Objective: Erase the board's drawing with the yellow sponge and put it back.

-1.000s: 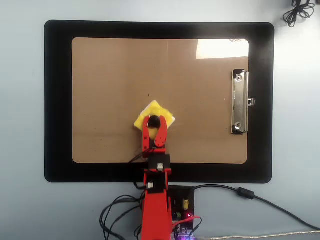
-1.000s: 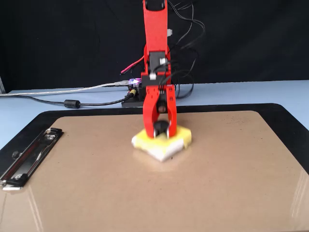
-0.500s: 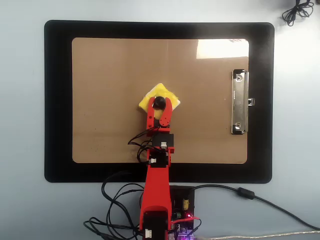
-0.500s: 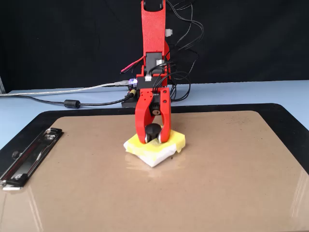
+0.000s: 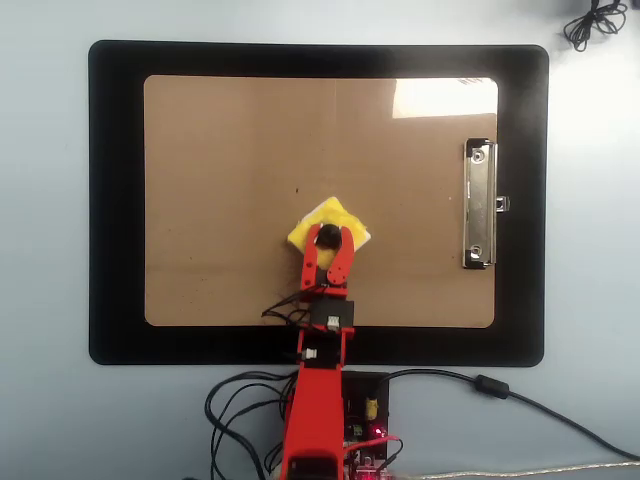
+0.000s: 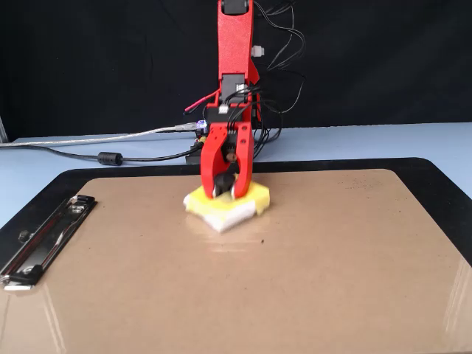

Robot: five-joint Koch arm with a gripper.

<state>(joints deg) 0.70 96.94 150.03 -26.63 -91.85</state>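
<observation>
The brown board lies on a black mat, with its silver clip on the right in the overhead view. The yellow sponge rests flat near the board's middle. My red gripper stands on it from above, jaws shut around the round black knob. The fixed view shows the same: the gripper on the sponge, on the board. No "9" drawing shows; only a tiny dark speck lies just beyond the sponge.
The arm's base and loose cables sit at the near edge of the mat in the overhead view. A black cable runs off to the right. Another cable coil lies at the top right corner. The clip is at the left in the fixed view.
</observation>
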